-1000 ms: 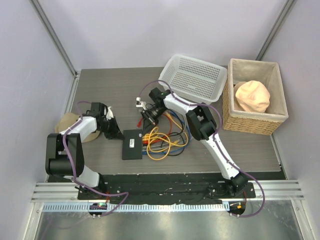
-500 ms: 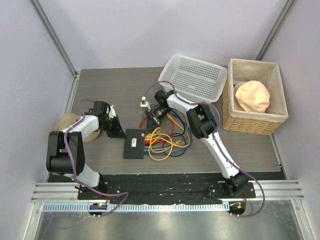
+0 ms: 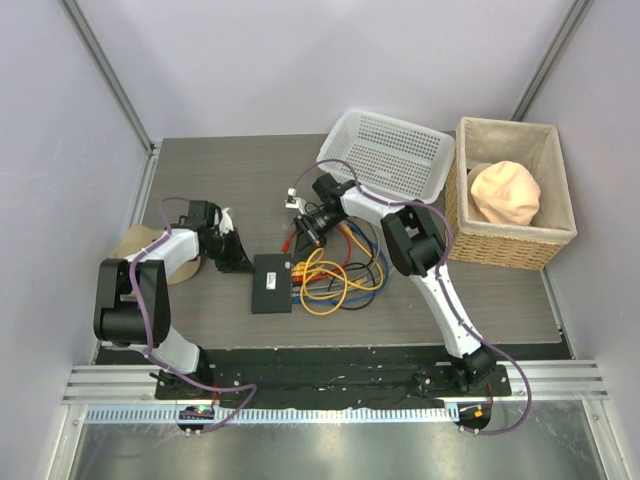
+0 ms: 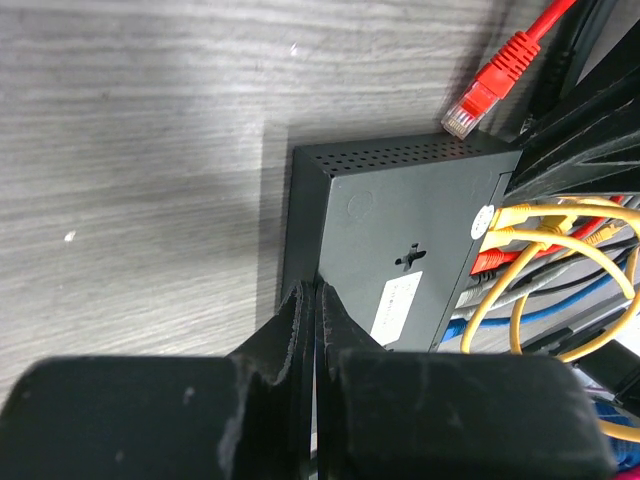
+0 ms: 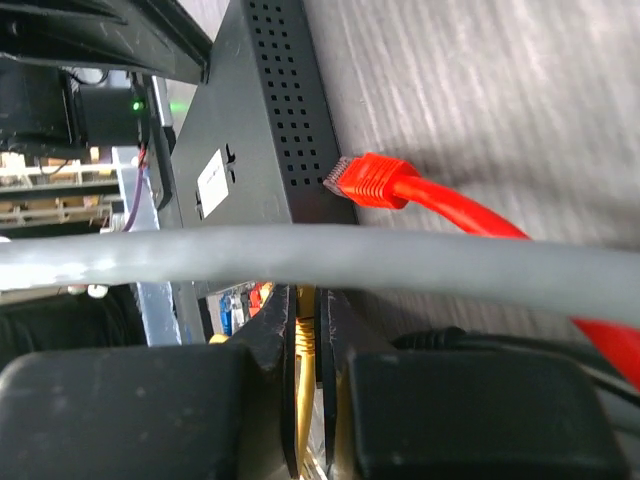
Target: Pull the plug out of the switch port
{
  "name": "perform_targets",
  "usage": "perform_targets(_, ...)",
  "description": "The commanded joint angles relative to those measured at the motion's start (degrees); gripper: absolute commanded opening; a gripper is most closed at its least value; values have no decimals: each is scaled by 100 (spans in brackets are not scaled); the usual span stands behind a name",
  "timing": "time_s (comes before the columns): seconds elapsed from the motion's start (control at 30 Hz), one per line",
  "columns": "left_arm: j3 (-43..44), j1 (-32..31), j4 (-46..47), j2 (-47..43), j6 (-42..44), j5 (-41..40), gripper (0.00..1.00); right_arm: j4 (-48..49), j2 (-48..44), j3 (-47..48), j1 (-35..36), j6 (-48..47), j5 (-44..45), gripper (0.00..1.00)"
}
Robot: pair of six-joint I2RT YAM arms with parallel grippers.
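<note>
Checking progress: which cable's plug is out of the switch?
The red cable: its plug lies free beside the switch's perforated side, while the yellow cables are plugged in.

A white plastic mesh basket (image 3: 392, 152) sits tilted at the upper centre of the overhead view. Just beside it on the right stands a square woven wicker basket (image 3: 503, 250) with a pale cloth liner, holding a rounded peach-coloured soft lump (image 3: 505, 192). At the left edge lies a flat, round tan thing (image 3: 133, 246), partly hidden. All rest on a grey wood-grain tabletop (image 3: 205, 180).
</note>
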Motion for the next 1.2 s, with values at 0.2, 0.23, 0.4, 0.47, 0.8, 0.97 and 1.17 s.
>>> perform_targets(0.2,-136,22,-165,352,279,-950,0,-1083,365,62,-359,-1382,70,2)
perform_targets(0.23,-136,22,-165,361,288,-924,0,-1518,612,787,-351,-1655,35,1)
perform_targets(0.4,-83,4,-192,457,297,-906,0,-2689,1090,1542,-359,-2790,253,1)
perform_targets(0.47,-65,-22,-192,510,306,-906,0,-3032,1159,1480,-359,-3368,341,1)
perform_targets(0.8,146,-163,-218,704,367,-941,0,-2983,993,856,-377,-3355,746,1)
perform_targets(0.97,567,-163,-533,634,664,-601,5,-2211,370,549,-386,-2995,685,1)
perform_targets(1.17,1077,39,-781,335,1096,753,80,-1724,-474,407,-386,-2810,641,1)
